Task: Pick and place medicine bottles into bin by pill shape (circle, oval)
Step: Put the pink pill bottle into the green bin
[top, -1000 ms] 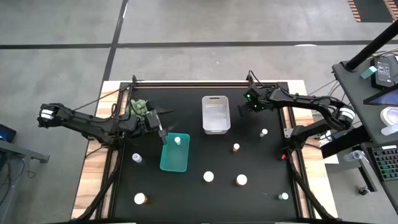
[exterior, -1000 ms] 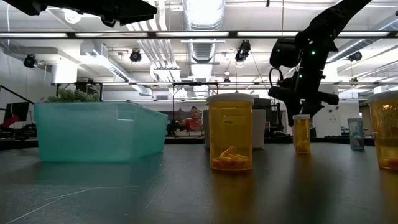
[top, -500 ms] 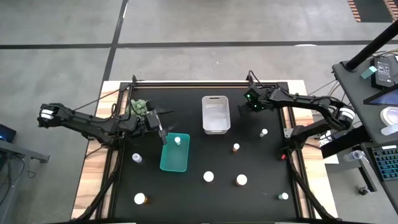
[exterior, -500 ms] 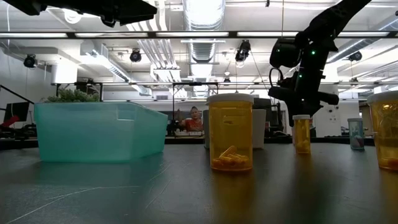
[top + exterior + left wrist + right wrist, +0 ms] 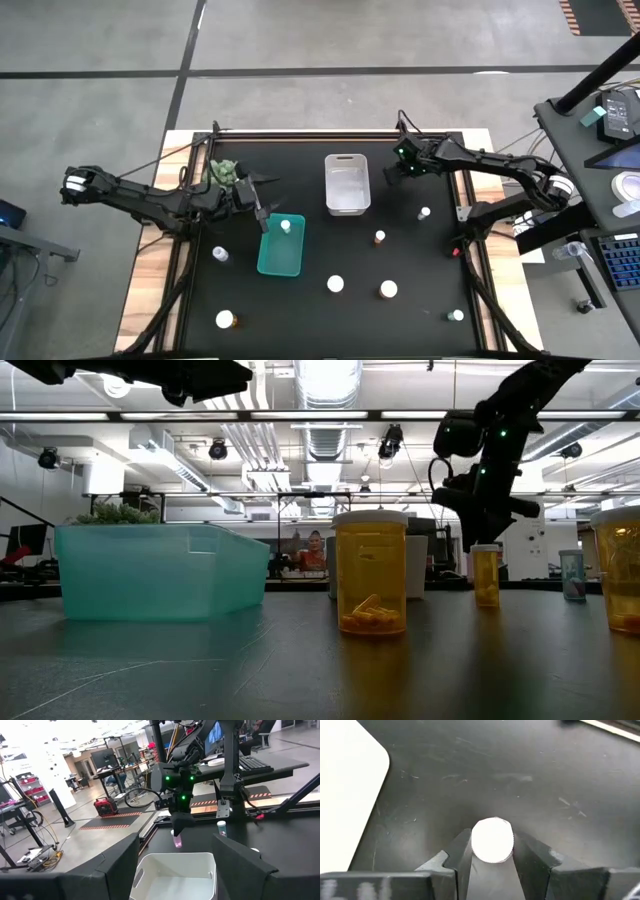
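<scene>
The left gripper (image 5: 262, 207) is held with fingers apart and empty above the far end of the teal bin (image 5: 281, 245), in which one bottle already lies. To its right stands the white bin (image 5: 347, 183). Further right, at the table's far side, the right gripper (image 5: 492, 851) is clamped on the white cap of a small bottle (image 5: 492, 840), seemingly just off the table. The pick appears done; next, the bottle would need carrying left over the matching bin, then releasing.
</scene>
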Available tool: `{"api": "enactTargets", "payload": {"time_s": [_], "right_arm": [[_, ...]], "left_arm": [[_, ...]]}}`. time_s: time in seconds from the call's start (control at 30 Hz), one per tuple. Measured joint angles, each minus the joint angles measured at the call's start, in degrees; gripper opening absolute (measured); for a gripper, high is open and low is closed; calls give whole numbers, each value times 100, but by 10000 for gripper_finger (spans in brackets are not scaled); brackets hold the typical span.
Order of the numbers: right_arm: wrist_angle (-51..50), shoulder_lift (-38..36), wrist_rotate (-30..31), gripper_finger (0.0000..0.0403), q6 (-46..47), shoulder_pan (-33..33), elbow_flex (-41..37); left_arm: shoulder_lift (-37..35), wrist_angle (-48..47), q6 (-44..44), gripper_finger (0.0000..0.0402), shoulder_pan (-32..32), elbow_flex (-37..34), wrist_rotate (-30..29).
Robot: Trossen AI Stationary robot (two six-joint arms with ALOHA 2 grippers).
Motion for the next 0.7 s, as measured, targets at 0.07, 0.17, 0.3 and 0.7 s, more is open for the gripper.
{"api": "enactTargets", "payload": {"time_s": [0.07,0.17,0.3,0.7], "right_arm": [[-125,-101,1,123,-38,3,62],[-309,-283,-4,123,-164,19,130],[-537,-634,-2,119,-337,82,211],[-610,-1613,-3,121,-493,813,268]], "left_arm": [[-1,0,-26,233,0,0,75],[-1,1,-146,233,0,0,249],[0,0,-342,233,-9,0,476],[214,75,-1851,233,-584,33,784]]}}
